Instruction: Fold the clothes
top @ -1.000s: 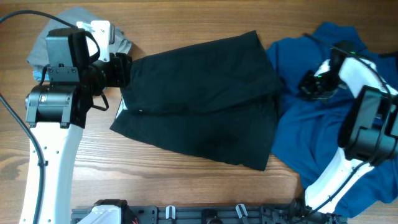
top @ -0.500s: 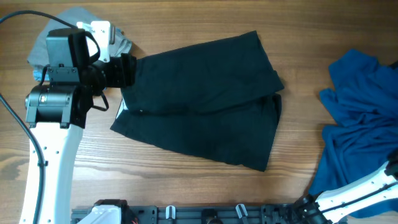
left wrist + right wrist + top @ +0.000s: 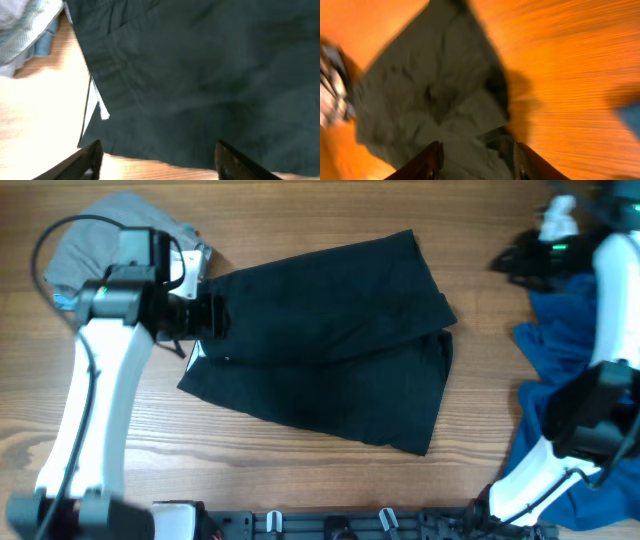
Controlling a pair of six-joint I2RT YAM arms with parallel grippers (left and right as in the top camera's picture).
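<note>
1. Left wrist view: the left gripper (image 3: 157,155) hangs with its jaws wide and nothing between them. It is just over the 9 o'clock edge of the shirt (image 3: 210,75).
2. The right wrist view is blurred. The right gripper (image 3: 476,157) shows its jaws apart at a middling width, and nothing seems to be held. Overhead it sits at 2 o'clock above bare table (image 3: 300,490), well apart from the shirt and near the top of the blue garment (image 3: 565,380).
3. The shirt lies mid-table as a slanted, rough rectangle, with one layer folded over another. At its 3 o'clock side the lower layer sticks out past the upper one, so the edges do not match.
4. The blue garment is a crumpled heap from 3 to 5 o'clock, partly under the right arm. The grey shorts (image 3: 95,245) lie at 10 o'clock, partly under the left arm; how neatly they are folded I cannot tell.
5. Progress, as I judge it:
   - The shirt has at least one fold in it and may want another fold or some squaring up.
   - The shorts look set aside.
   - The blue garment is not yet begun, so roughly half the work is left.
6. A small white tag (image 3: 100,107) shows at the shirt's edge, but no writing or brand can be read anywhere.
</note>
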